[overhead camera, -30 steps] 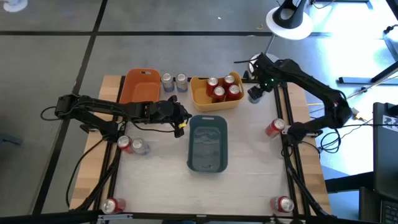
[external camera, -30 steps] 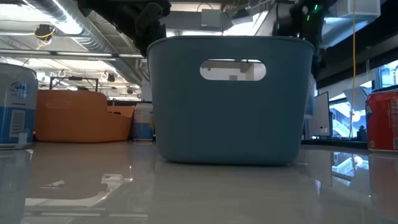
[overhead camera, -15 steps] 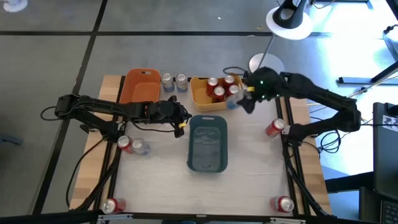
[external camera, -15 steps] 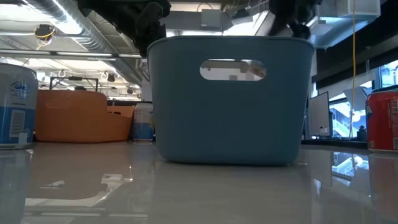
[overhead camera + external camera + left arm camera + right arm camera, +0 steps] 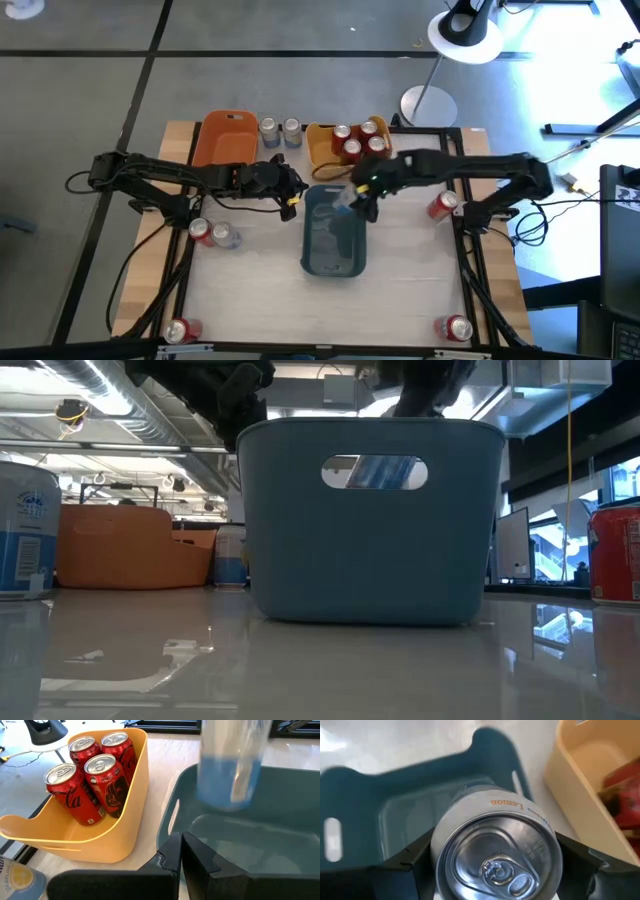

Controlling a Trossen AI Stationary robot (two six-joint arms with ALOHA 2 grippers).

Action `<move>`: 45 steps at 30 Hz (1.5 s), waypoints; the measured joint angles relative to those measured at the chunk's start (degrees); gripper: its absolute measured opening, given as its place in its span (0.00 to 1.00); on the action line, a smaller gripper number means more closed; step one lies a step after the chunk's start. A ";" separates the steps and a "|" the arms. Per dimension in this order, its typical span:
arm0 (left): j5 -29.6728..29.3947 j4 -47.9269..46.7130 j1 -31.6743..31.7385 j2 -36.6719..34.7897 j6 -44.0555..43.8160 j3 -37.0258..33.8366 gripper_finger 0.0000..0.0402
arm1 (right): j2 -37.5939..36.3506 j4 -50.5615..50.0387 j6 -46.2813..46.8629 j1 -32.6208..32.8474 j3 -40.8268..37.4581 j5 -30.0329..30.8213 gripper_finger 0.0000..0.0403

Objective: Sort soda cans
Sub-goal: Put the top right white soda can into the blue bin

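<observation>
Right gripper [image 5: 352,196] is clamped on a silver-grey can [image 5: 495,852], fingers on either side of the body. It sits over the 12 o'clock end of the blue-grey bin [image 5: 333,230], above the bin's inside. Can's long axis is vertical: in the right wrist view the silver top and pull tab face the camera, base toward the bin floor. "Lemon" print reads along the upper body. In the left wrist view the can [image 5: 231,762] is a blurred silver-and-blue upright cylinder above the bin [image 5: 250,840]. Low view shows it only as a blur through the bin's handle slot [image 5: 374,472].

Left gripper [image 5: 287,190] waits at the bin's 10 o'clock corner, fingers [image 5: 197,857] pinched together, nothing between them.

Yellow bin [image 5: 318,158] at the table's 12 o'clock holds four red cans [image 5: 92,767], all upright, tops up. Orange bin [image 5: 222,140] is at 11 o'clock, two silver cans [image 5: 279,130] standing between it and the yellow one. Other cans upright on the table: a red one and a silver one together [image 5: 212,233] at 9, one red [image 5: 441,205] at 3, one red [image 5: 181,330] at 7, one red [image 5: 455,328] at 5.
</observation>
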 joint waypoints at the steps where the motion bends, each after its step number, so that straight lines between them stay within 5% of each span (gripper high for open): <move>1: 0.01 0.02 0.00 0.00 -0.01 0.00 0.01 | 1.23 0.07 0.00 0.33 0.00 0.20 0.70; 18: 0.02 0.42 -0.07 0.00 3.13 0.02 0.01 | 14.52 0.65 -0.97 0.50 0.00 3.42 0.70; 30: 0.00 1.46 0.41 0.00 1.57 0.00 0.03 | 15.33 0.80 -1.40 0.50 0.04 3.06 0.98; 38: -0.85 1.40 2.16 0.00 4.59 0.02 0.30 | 7.21 -1.66 -0.69 0.52 0.04 3.17 0.97; 45: -7.76 -1.96 8.80 0.00 4.72 3.91 0.59 | 0.31 0.39 -1.75 1.57 0.02 10.75 0.97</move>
